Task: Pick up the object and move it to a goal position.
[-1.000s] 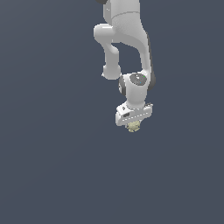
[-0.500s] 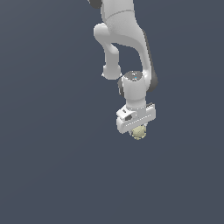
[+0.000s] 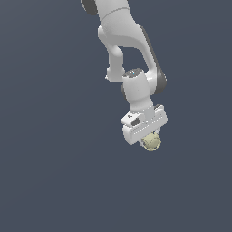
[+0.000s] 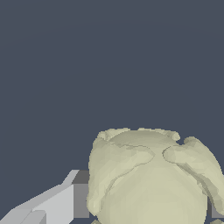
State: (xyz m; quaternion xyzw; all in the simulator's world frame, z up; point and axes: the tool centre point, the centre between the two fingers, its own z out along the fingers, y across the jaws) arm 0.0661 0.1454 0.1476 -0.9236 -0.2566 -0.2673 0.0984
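The object (image 3: 151, 142) is a small pale yellowish lumpy ball, held just under the white hand of the arm in the exterior view. My gripper (image 3: 151, 143) is shut on it, and the hand hides most of the fingers there. In the wrist view the object (image 4: 151, 179) fills the lower part of the picture, ridged and bumpy, with one grey-tipped finger (image 4: 72, 199) pressed against its side. The other finger shows only as a sliver at the picture's edge. No goal marker shows in either view.
A plain dark blue-grey background (image 3: 54, 136) surrounds the arm on all sides in the exterior view. The white arm (image 3: 127, 41) reaches down from the top of that view.
The hand with the ball has shifted toward the exterior view's right and slightly lower over the last second. The grip has stayed shut on the object.
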